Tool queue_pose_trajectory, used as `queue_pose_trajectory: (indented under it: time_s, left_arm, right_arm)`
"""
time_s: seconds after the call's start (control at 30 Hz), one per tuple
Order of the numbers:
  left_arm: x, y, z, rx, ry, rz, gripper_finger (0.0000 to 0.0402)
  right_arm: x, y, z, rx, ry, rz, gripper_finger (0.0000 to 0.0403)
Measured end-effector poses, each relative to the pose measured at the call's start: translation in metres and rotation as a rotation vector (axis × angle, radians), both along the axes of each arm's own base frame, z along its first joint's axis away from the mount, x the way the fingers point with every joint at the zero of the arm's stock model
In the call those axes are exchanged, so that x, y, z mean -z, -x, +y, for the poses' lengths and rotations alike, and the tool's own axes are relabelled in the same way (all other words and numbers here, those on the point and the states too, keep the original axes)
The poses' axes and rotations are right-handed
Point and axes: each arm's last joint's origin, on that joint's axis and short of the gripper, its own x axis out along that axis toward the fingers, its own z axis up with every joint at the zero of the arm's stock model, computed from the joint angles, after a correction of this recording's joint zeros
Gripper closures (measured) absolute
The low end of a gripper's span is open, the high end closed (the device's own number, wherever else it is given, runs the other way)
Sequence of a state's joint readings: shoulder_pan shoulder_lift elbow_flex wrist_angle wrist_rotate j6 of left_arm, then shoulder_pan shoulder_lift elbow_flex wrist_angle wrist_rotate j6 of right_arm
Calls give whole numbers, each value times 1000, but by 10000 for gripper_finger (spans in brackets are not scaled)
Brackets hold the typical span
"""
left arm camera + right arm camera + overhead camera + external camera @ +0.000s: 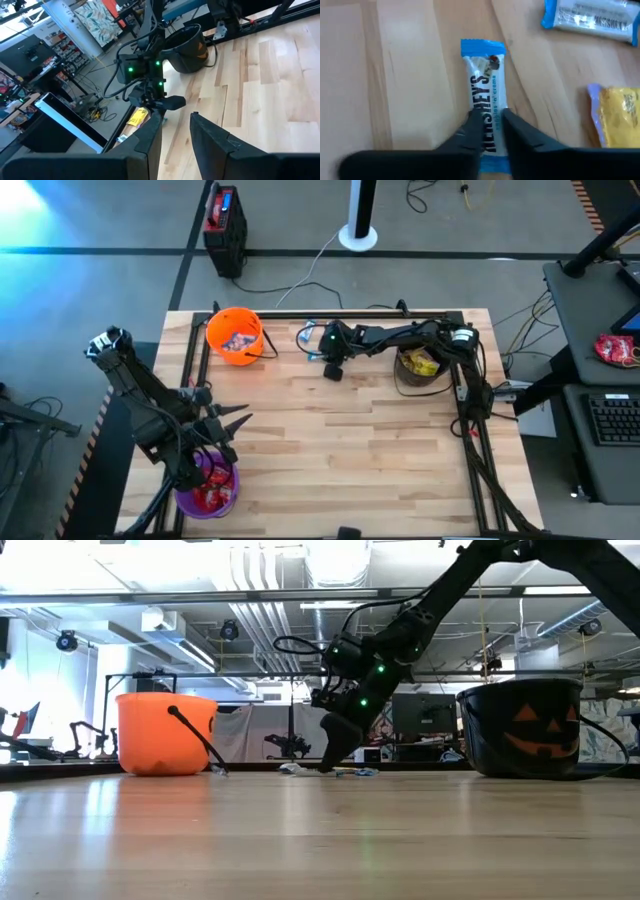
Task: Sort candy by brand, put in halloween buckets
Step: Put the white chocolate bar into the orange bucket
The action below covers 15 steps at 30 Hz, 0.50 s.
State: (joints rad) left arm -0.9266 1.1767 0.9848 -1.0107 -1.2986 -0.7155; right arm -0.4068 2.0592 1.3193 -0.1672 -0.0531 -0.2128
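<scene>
The right gripper [491, 131] has its two dark fingers [470, 132] drawn in on a blue-and-white flat wrapped candy bar [484, 90], pinching its near end between them while the bar lies flat on the pale wooden counter [350, 450]; most of the wrapper runs away from the tips. In the high view this gripper [333, 368] is down near the counter's far edge, between the round orange plastic bucket [235, 335] and the round black bucket with a pumpkin face [525, 725]. By the look of it, the step in hand is the pick-up of this one bar, not yet lifted. The next move calls for a straight lift clear of the counter and a carry to whichever bucket collects this brand; I cannot tell which from here, though the black one shows yellow packets inside. Just beside the pinched bar lie a second blue-and-white wrapped bar [592, 17] and a yellow wrapped candy [620, 117], both apart from the fingers, so the lift should not drag them. The left gripper [225, 425] waits over the near left corner beside the translucent purple bucket [205, 485], its fingers [150, 140] parted a little on nothing.
</scene>
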Motion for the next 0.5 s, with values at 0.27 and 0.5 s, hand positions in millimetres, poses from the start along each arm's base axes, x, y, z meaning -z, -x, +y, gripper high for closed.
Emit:
queue_pose_trajectory:
  time_s: [0.27,0.5]
  left_arm:
    - [0,0,0,-3,4,-5,316]
    - [0,0,0,-3,6,-6,316]
  right_arm:
    - [-11,0,4,-32,-1,-26,397]
    - [-29,0,18,-80,18,-49,396]
